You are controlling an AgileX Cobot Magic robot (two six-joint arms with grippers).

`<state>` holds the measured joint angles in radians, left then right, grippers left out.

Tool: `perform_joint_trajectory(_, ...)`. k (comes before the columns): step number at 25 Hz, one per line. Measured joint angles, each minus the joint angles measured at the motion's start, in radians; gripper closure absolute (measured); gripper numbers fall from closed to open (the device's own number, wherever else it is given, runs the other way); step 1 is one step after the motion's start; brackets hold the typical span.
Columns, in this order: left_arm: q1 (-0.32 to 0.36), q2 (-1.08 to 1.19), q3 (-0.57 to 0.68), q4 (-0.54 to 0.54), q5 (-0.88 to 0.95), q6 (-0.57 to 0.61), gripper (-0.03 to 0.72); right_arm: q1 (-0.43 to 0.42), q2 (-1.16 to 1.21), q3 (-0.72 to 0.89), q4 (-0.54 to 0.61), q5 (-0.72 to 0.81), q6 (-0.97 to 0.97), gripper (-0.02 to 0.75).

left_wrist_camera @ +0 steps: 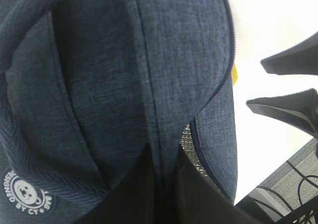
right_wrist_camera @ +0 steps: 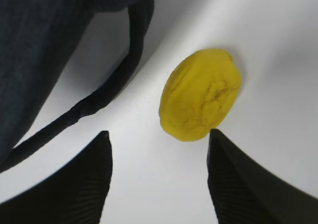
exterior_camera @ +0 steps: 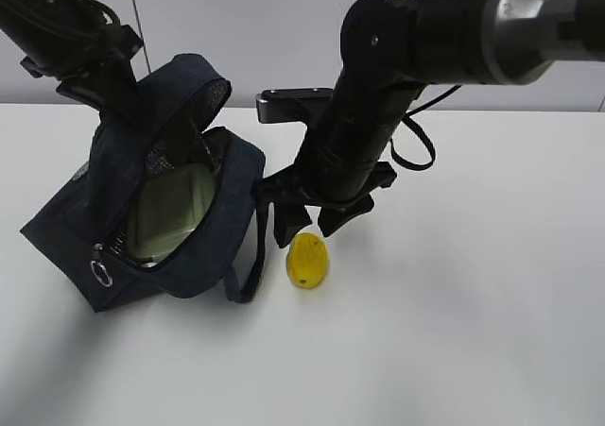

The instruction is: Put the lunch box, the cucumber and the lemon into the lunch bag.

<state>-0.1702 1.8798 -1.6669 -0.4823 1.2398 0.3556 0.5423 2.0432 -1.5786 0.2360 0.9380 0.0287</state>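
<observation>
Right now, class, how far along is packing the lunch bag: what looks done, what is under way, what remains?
Done: the lunch box, green lid showing, sits inside the lunch bag. Under way: the left gripper is up at the bag's raised flap, though its jaws are hidden, and the open right gripper hovers over the lemon on the table. Left: the lemon goes in. The cucumber is not visible.

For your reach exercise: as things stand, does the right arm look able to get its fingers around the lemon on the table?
Probably yes. The right gripper hangs open just above the lemon, which lies alone on the bare table. Only the lunch bag handle lies nearby, and it seems clear of the fingers.
</observation>
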Motion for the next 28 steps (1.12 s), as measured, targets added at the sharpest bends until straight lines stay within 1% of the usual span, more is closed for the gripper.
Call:
perform_joint_trajectory(12, 0.000, 0.000, 0.000, 0.000, 0.000, 0.003, 0.686, 0.000, 0.088, 0.000, -0.041, -0.097, 0.141, 0.285)
perform_joint_trajectory(19, 0.000, 0.000, 0.000, 0.000, 0.000, 0.003, 0.686, 0.000, 0.119, -0.005, -0.050, -0.109, 0.163, 0.288)
perform_joint_trajectory(20, 0.000, 0.000, 0.000, 0.000, 0.000, 0.003, 0.686, 0.000, 0.122, -0.006, -0.050, -0.109, 0.163, 0.299)
perform_joint_trajectory(23, 0.000, 0.000, 0.000, 0.000, 0.000, 0.003, 0.686, 0.000, 0.136, -0.006, -0.050, -0.111, 0.167, 0.384)
perform_joint_trajectory(24, 0.000, 0.000, 0.000, 0.000, 0.000, 0.003, 0.686, 0.000, 0.136, -0.006, -0.050, -0.111, 0.167, 0.401)
perform_joint_trajectory(28, 0.000, 0.000, 0.000, 0.000, 0.000, 0.003, 0.686, 0.000, 0.136, -0.008, -0.050, -0.111, 0.167, 0.419)
